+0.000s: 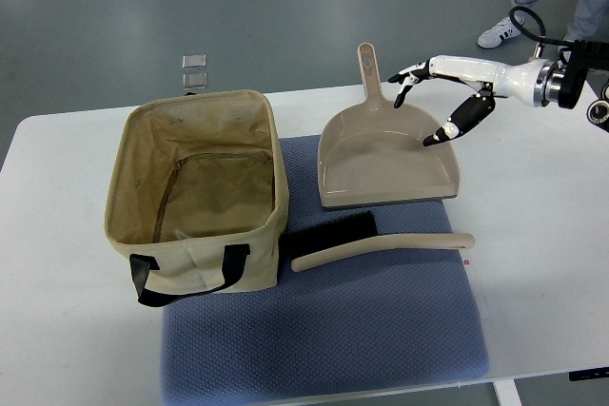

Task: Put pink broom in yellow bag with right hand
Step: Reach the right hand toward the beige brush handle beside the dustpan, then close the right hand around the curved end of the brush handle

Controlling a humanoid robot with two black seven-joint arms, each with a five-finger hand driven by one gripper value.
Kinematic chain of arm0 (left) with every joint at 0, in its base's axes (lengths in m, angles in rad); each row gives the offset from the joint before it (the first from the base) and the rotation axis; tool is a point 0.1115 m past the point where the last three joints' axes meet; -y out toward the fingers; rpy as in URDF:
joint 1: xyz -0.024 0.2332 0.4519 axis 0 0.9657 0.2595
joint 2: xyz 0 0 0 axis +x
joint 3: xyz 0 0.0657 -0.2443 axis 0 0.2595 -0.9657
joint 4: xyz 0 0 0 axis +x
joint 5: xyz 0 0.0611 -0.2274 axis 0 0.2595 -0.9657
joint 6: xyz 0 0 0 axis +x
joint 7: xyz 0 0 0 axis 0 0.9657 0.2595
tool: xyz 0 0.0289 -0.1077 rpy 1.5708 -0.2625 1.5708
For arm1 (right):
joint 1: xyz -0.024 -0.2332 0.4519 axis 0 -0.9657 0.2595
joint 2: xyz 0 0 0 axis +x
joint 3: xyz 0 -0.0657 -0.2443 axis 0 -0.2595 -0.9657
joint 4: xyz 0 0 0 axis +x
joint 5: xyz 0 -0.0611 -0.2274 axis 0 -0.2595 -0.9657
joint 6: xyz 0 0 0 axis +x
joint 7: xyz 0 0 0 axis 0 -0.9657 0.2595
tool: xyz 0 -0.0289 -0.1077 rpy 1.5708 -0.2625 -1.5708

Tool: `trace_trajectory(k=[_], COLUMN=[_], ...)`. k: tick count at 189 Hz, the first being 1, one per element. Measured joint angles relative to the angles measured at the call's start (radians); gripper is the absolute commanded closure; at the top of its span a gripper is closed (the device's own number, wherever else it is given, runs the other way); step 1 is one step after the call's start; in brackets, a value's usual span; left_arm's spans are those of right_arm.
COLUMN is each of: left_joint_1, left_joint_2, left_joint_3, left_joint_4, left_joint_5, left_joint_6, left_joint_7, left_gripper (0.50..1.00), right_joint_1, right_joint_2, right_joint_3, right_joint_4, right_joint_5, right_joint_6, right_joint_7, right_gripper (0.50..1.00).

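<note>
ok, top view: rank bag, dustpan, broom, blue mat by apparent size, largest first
1. Blue mat, partly covered, still the widest footprint.
2. Bag; it stands tall, so nearness to the camera may inflate it.
3. Dustpan.
4. Broom: long but thin, bristle end tucked by the bag.

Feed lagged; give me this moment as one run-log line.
right hand: open, above dustpan | broom: on blue mat, untouched | bag: open | left: unseen

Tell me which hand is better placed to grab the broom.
Right. The right hand hovers open over the dustpan, just beyond the broom. No left arm shows in view.
</note>
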Motion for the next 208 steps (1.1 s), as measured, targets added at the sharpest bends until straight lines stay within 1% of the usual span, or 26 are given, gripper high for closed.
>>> trace_trajectory(k=[18, 40, 57, 81, 115, 158, 186, 208], left_joint_1=[0.000, 0.000, 0.000, 0.000, 0.000, 0.000, 0.000, 0.000], left_joint_2=[0.000, 0.000, 0.000, 0.000, 0.000, 0.000, 0.000, 0.000], left_joint_3=[0.000, 0.000, 0.000, 0.000, 0.000, 0.000, 0.000, 0.000], left_joint_4=[0.000, 0.000, 0.000, 0.000, 0.000, 0.000, 0.000, 0.000], left_joint_5=[0.000, 0.000, 0.000, 0.000, 0.000, 0.000, 0.000, 0.000], left_joint_6=[0.000, 0.000, 0.000, 0.000, 0.000, 0.000, 0.000, 0.000], left_joint_7=[0.000, 0.000, 0.000, 0.000, 0.000, 0.000, 0.000, 0.000], left_gripper=[0.500, 0.500, 0.500, 0.500, 0.500, 0.500, 0.500, 0.500], right_joint_1=[0.006, 0.007, 0.007, 0.003, -0.036, -0.116, -0.154, -0.172], right_joint_2=[-0.033, -0.049, -0.051, -0.051, -0.051, -0.040, -0.031, -0.030], right_joint_3=[0.000, -0.002, -0.014, -0.044, -0.072, -0.073, -0.070, -0.068], right_joint_4=[0.102, 0.192, 0.225, 0.239, 0.246, 0.253, 0.253, 0.253], right_joint_5=[-0.109, -0.168, -0.185, -0.193, -0.226, -0.281, -0.304, -0.308], right_joint_6=[0.042, 0.075, 0.083, 0.081, 0.044, -0.016, -0.060, -0.083], right_joint_7=[-0.001, -0.006, -0.032, -0.058, -0.079, -0.086, -0.111, -0.119], right_gripper=[0.570, 0.570, 0.570, 0.570, 0.570, 0.570, 0.570, 0.572])
